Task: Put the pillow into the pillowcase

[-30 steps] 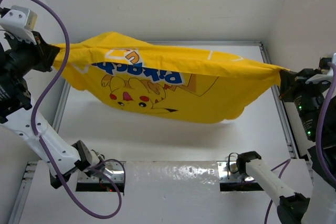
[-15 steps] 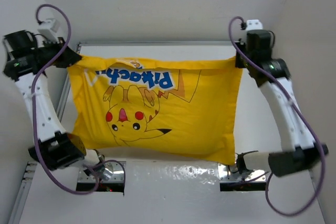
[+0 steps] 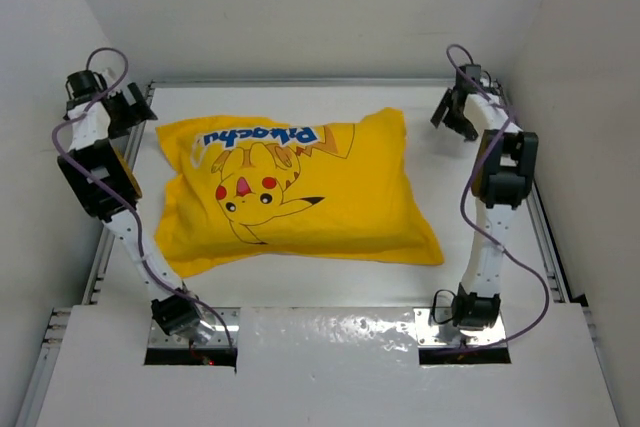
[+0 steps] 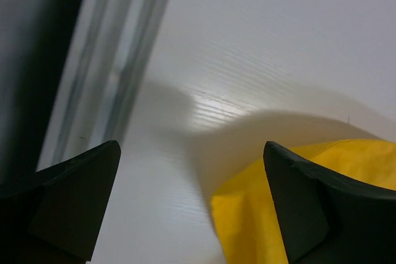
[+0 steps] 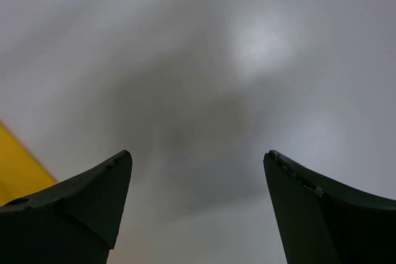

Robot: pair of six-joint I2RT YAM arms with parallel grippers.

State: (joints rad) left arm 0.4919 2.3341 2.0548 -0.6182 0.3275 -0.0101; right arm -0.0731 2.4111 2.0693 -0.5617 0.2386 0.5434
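Pillowcase (image 3: 300,192) lies mid-tabletop (image 3: 300,282), print side up and loosely wrinkled. At its far corners, left claw (image 3: 128,107) and right claw (image 3: 455,112) both gape wide, gripping nothing, with yellow fabric just beside each.

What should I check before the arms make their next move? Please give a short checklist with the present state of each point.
1. Left gripper open, holding nothing: ok. A corner of the pillowcase lies close by one finger.
2. Right gripper open, holding nothing, apart from the pillowcase: ok.
3. Pillowcase lying on the table, inside its edges: ok.
4. Pillow fully inside: cannot tell. No pillow shows anywhere.
5. Mouth of the pillowcase closed over the pillow: cannot tell; no view shows the opening.
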